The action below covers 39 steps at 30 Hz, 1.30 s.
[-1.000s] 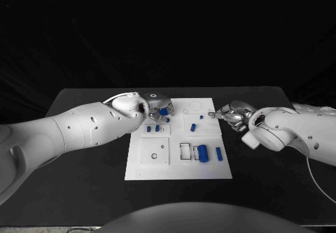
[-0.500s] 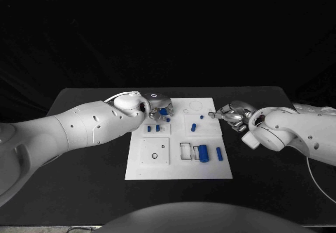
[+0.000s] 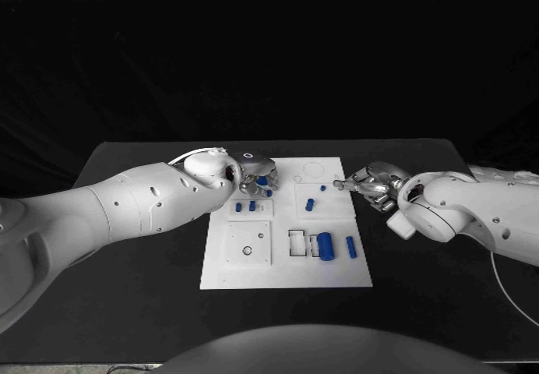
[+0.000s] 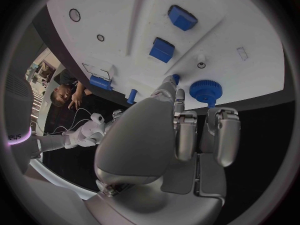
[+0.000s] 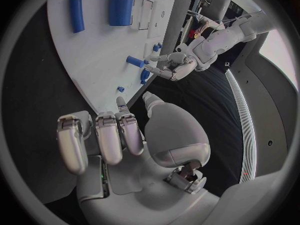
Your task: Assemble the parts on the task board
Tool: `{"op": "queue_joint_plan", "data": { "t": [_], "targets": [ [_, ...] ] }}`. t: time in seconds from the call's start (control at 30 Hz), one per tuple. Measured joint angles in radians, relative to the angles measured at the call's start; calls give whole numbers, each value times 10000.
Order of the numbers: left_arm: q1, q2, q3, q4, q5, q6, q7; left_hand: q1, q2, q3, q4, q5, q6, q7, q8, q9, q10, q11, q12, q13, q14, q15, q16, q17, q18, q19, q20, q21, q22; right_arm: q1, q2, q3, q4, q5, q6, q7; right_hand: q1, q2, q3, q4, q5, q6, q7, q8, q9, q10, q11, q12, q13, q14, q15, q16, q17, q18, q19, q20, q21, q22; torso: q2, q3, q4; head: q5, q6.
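head view: the white task board [image 3: 287,265] lies mid-desk [image 3: 135,257]; the left hand [image 3: 254,173] sits over its far left corner by a blue gear [image 3: 262,179], and the right hand [image 3: 368,184] waits at the far right edge, holding nothing. a large blue cylinder [image 3: 325,245] and a slim blue bar [image 3: 350,246] lie on the near half. left wrist view: the left hand's fingers [image 4: 181,135] are curled beside the blue gear [image 4: 205,90]; whether they grip it cannot be told. two blue blocks [image 4: 162,50] stand further along the board. right wrist view: the right hand [image 5: 119,135], fingers loosely curled on nothing, hovers at the board's edge. judged risk: a tilted gear could jam or slip from a shallow pinch.
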Motion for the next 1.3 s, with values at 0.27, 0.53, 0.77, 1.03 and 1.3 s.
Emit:
{"op": "queue_joint_plan", "data": {
  "t": [0.27, 0.53, 0.77, 1.03, 1.3],
  "targets": [
    [-5, 35, 0, 0, -73, 109, 7, 41, -41, 108, -1, 0, 59, 15, 0, -14, 72, 0, 0, 0, 0, 0, 0, -1, 1, 0, 0, 0, 0, 0, -1, 0, 1, 1, 7, -4, 0, 0, 0, 0, 0, 0, 0, 0, -1, 0, 0, 0, -1, 0, 0, 0, 8, 0, 0, 0, 0, -1, 3, -1, 3, -2, 6],
    [-7, 74, -1, -19, -126, 276, -24, 70, -10, 192, -24, 0, 89, -14, 0, -33, 145, -1, 0, 0, 0, 0, 0, -1, 1, 0, 0, 0, 0, 0, 1, 0, 14, 3, 13, -10, 0, 0, 0, 0, 0, 0, 0, 0, -1, 0, 0, 0, -2, 0, 0, 0, 7, 0, 0, 0, 0, -1, 6, -6, -7, 23, -20],
    [-8, 143, -1, -77, -151, 401, -112, 81, 0, 191, -25, 0, 89, -14, 0, -41, 145, -1, 0, 0, 0, 0, 0, -2, 1, 0, 0, 0, 0, 0, -3, 0, 15, 4, 21, -17, 0, 0, 0, 0, 0, 0, 0, 0, 0, 0, 0, 0, -2, 0, 0, 0, 7, 0, 0, 0, 0, -2, 6, -1, 5, 15, -25],
    [-10, 154, -1, -103, -167, 493, -219, 81, 0, 291, -13, 0, 88, -14, 1, -65, 219, 30, 0, 1, 0, 0, 0, -2, 1, 0, 0, 0, 0, 0, 6, 0, 20, 5, 33, -27, 0, 0, 0, 0, 0, 0, 0, 0, 6, 0, 0, 0, -2, 0, 0, 0, 6, 0, 0, 0, 0, -3, 6, 0, 5, 29, -39],
    [-12, 179, -1, -118, -187, 533, -274, 108, -27, 366, 1, 0, 11, -15, 1, -126, 233, 17, 0, 0, 0, 0, 0, -2, 0, 0, 0, 0, 0, 0, 4, 0, 20, 6, 44, -36, 0, 0, 0, 0, 0, 0, 0, 0, 5, 0, 0, 0, -3, 0, 0, 0, 5, 0, 0, 0, 0, -4, 3, -2, 1, 6, -43]
  ]
}}
